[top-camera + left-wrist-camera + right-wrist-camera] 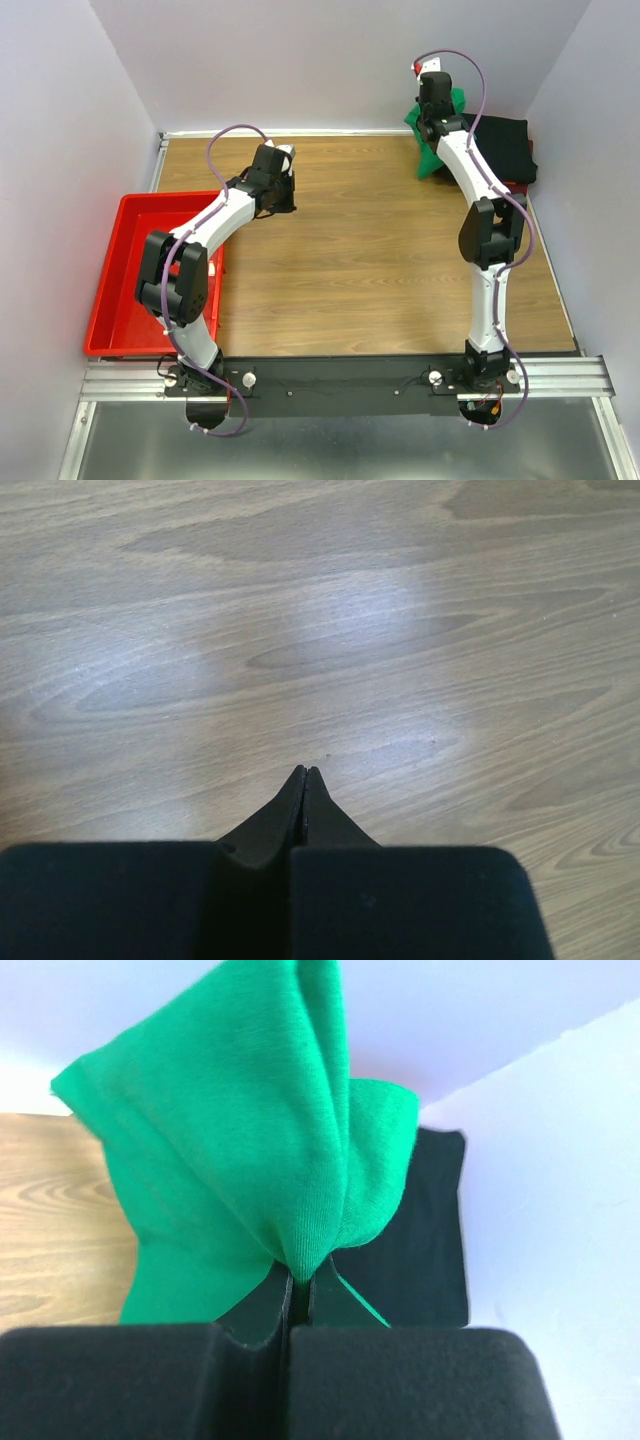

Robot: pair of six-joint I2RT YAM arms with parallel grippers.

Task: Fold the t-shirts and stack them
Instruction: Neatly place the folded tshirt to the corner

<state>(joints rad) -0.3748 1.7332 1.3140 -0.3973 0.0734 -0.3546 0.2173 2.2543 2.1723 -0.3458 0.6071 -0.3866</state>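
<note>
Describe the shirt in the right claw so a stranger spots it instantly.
Look at the far right corner of the wooden table. There the right claw pinches the green t-shirt, bunched beside a flat black t-shirt. Its bright green colour sets it apart.

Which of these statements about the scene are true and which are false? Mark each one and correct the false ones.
1. The right tool is shut on the green t-shirt. True.
2. The left tool holds the black t-shirt. False: it is shut on nothing, over bare table.
3. The black t-shirt lies near the far right corner. True.
4. The red tray sits at the right side. False: it sits at the left side.
</note>
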